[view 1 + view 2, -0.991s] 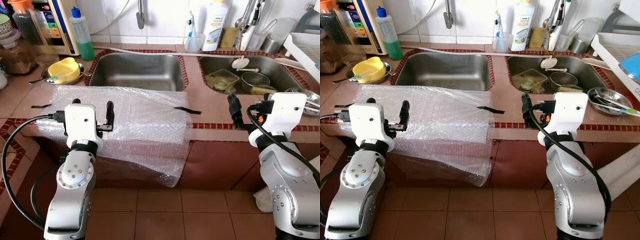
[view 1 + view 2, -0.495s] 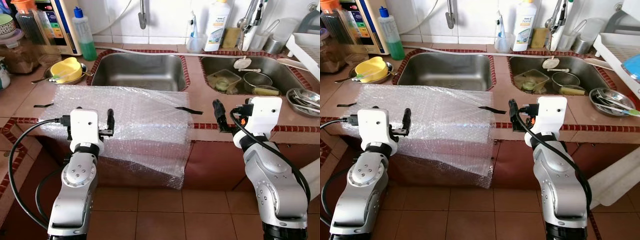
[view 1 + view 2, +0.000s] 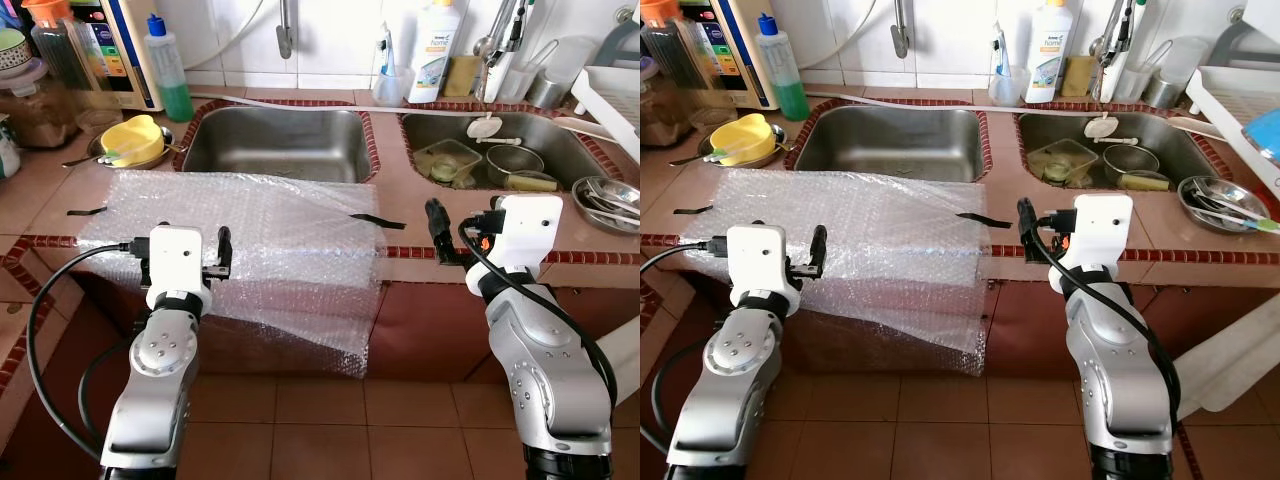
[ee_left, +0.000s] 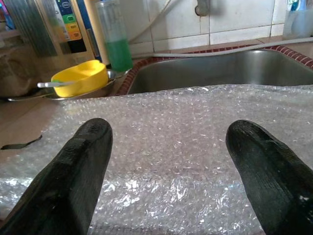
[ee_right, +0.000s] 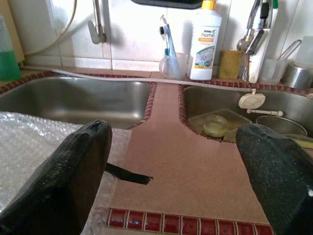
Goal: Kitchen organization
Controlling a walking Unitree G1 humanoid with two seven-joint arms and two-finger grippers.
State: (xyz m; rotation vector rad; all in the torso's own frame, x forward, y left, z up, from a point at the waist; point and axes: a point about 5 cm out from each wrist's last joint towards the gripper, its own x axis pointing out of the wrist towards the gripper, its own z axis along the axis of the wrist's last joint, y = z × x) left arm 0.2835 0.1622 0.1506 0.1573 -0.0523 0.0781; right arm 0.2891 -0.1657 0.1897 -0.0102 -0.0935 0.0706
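Note:
A clear bubble-wrap sheet (image 3: 260,225) lies on the tiled counter (image 3: 420,215) in front of the left sink (image 3: 275,140). Black tape strips hold it down, and it hangs over the counter's front edge. My left gripper (image 4: 168,132) is open at the sheet's front left part, its fingers (image 4: 78,161) spread just above the wrap with nothing between them. My right gripper (image 5: 176,132) is open too. It hovers at the counter's front edge by the sheet's right end, facing the strip between the two sinks. The right sink (image 3: 500,150) holds a plastic container, a pot and other dishes.
A yellow bowl (image 3: 130,140) on a steel plate and a green soap bottle (image 3: 168,70) stand left of the sinks. A white detergent bottle (image 3: 432,50), a cup and utensils line the back wall. A steel dish with cutlery (image 3: 605,195) and a white rack (image 3: 610,95) sit at right.
The right arm has shifted left along the counter edge, away from the right sink's front. The left gripper has sunk slightly lower at the front of the sheet. Both stay open.

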